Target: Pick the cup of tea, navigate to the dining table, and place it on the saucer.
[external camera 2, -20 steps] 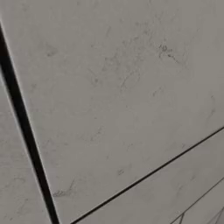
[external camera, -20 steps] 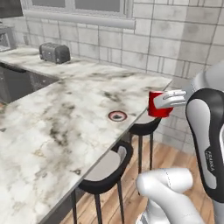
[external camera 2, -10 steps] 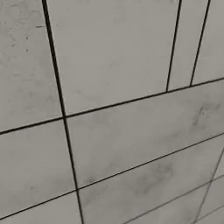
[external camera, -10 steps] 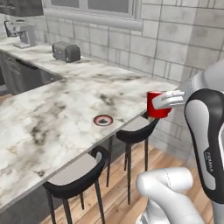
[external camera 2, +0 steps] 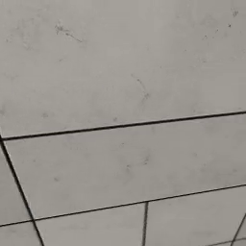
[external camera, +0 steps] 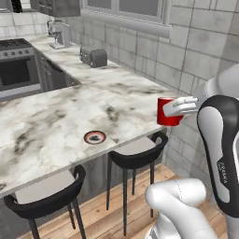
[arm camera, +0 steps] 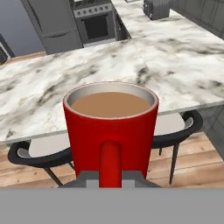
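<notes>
Cup of tea sat upright in my gripper, jaws clamped on its handle, held in the air just off the dining table edge, saucer well apart.

Marble dining table bearing the saucer near its stool-side edge

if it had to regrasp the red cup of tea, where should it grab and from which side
Probably the handle, as now: the gripper is shut on the cup of tea, holding it upright with the handle pointing back toward the hand. Come level from that handle side; the tea stands near the rim, so any tilt could spill it.
</notes>
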{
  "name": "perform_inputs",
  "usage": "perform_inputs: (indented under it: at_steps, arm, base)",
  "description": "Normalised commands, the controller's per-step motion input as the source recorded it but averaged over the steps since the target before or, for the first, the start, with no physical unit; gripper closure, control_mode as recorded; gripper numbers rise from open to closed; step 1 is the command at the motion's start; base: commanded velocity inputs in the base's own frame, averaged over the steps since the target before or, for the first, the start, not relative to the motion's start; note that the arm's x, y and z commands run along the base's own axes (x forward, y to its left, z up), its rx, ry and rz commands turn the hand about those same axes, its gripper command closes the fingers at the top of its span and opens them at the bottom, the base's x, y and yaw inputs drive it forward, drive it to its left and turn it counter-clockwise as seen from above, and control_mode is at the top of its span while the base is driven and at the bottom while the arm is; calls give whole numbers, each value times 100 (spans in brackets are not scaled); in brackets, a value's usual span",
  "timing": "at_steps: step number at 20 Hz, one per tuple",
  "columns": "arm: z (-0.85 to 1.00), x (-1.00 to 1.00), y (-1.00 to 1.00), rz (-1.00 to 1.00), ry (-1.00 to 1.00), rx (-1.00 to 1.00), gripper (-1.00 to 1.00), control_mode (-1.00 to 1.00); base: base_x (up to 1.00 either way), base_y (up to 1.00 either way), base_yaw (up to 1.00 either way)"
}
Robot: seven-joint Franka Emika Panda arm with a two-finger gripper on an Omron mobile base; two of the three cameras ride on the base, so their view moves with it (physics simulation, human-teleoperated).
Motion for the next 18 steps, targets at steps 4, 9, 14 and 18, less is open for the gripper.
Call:
perform_inputs:
  at_steps: [4,9,14,18]
  arm:
    - [0,0,0,0,0,0,100,100]
    - [0,0,0,0,0,0,100,100]
    - [0,0,0,0,0,0,100,100]
    - [0,0,0,0,0,0,100,100]
  base:
    - [58,-59,48]
    - [51,-6,46]
    - [79,2,33]
    - [88,0,20]
